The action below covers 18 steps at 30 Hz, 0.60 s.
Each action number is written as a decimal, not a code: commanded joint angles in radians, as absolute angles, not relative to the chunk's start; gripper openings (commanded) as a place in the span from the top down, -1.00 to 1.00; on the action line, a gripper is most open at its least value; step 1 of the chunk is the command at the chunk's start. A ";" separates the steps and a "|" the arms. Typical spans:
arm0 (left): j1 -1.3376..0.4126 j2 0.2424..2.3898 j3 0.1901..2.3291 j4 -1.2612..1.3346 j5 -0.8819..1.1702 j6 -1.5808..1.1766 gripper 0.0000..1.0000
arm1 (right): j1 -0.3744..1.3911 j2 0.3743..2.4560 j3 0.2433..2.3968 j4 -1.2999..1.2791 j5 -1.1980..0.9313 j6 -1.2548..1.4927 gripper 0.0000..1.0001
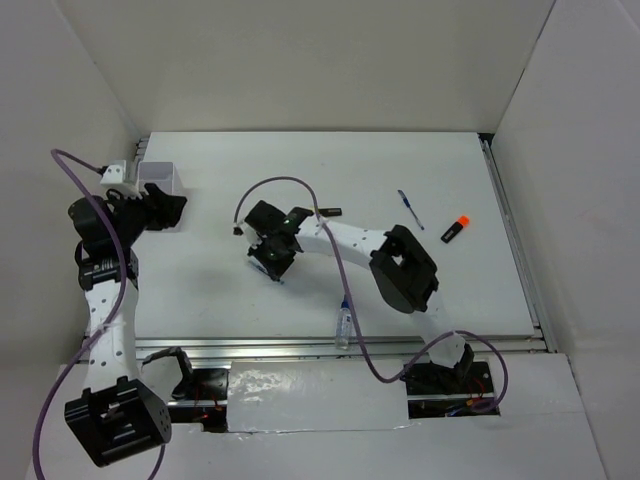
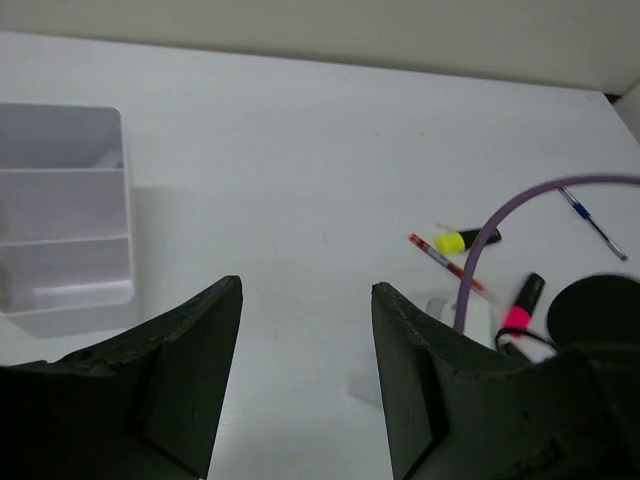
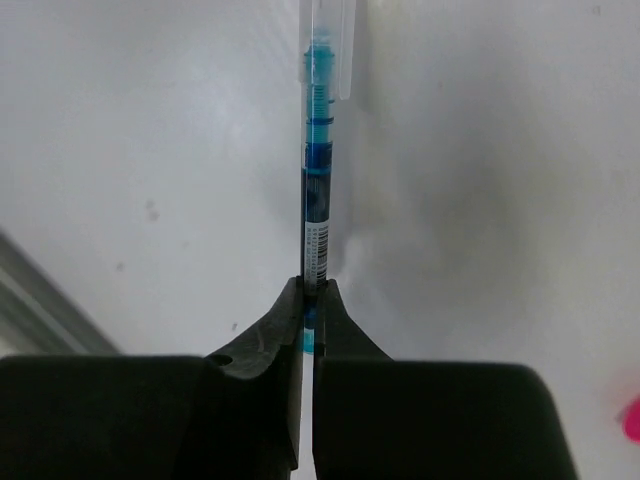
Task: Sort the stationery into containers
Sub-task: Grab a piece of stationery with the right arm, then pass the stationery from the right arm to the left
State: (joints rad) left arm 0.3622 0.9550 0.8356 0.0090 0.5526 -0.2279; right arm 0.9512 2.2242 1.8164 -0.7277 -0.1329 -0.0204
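Jaws of the right gripper [image 3: 310, 290] are pinched together on a blue pen [image 3: 317, 180], whose long axis runs straight out toward 12 o'clock in the wrist view. Seen from above, the white box [image 1: 165, 180] lies at roughly 10 o'clock from that gripper, well apart. The left gripper [image 2: 305, 300], jaws apart and empty, hovers just beside the box, but the pen probably must travel leftward with the right arm.

Thin blue pen [image 3: 317, 190] in right hand [image 3: 310, 287]; white box [image 2: 125, 180] far left.

White walls [image 1: 320, 60] enclose the white table [image 1: 200, 290] on 3 sides.
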 commanded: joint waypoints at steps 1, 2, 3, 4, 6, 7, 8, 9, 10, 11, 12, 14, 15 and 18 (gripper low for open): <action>0.391 0.920 0.789 0.003 0.756 -0.380 -0.34 | 0.931 1.961 1.773 -0.655 -0.230 -0.002 1.00; 0.396 0.919 0.761 0.017 0.808 -0.462 -0.36 | 0.919 1.901 1.743 -0.622 -0.260 0.033 1.00; 0.396 0.920 0.744 0.034 0.808 -0.509 -0.38 | 0.919 1.872 1.729 -0.621 -0.282 0.044 1.00; 0.393 0.920 0.729 0.055 0.862 -0.596 -0.44 | 0.907 1.847 1.698 -0.579 -0.329 0.069 1.00; 0.388 0.907 0.683 0.133 0.884 -0.678 -0.46 | 0.891 1.778 1.669 -0.514 -0.385 0.084 1.00; 0.377 0.901 0.672 0.153 0.884 -0.727 -0.48 | 0.887 1.763 1.645 -0.494 -0.406 0.089 1.00; 0.370 0.893 0.663 0.181 0.885 -0.733 -0.49 | 0.885 1.734 1.635 -0.476 -0.451 0.087 1.00; 0.355 0.878 0.661 0.187 0.884 -0.733 -0.51 | 0.885 1.723 1.631 -0.451 -0.469 0.087 1.00; 0.347 0.871 0.661 0.192 0.882 -0.730 -0.54 | 0.882 1.718 1.625 -0.446 -0.495 0.087 1.00; 0.342 0.865 0.654 0.222 0.891 -0.738 -0.56 | 0.884 1.715 1.624 -0.439 -0.541 0.092 1.00; 0.336 0.856 0.646 0.250 0.908 -0.752 -0.57 | 0.882 1.718 1.626 -0.434 -0.561 0.098 1.00; 0.334 0.851 0.615 0.326 0.974 -0.839 -0.62 | 0.876 1.724 1.638 -0.436 -0.600 0.121 1.00; 0.334 0.850 0.601 0.421 0.995 -0.918 -0.65 | 0.876 1.726 1.635 -0.427 -0.638 0.127 1.00; 0.336 0.857 0.554 0.607 1.060 -1.079 -0.68 | 0.862 1.718 1.618 -0.400 -0.682 0.167 1.00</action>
State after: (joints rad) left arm 0.3367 0.8600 0.5884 0.3470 0.9562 -0.8734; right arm 0.8730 1.7126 1.6356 -0.4580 -0.5751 0.1188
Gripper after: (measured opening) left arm 0.838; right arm 0.043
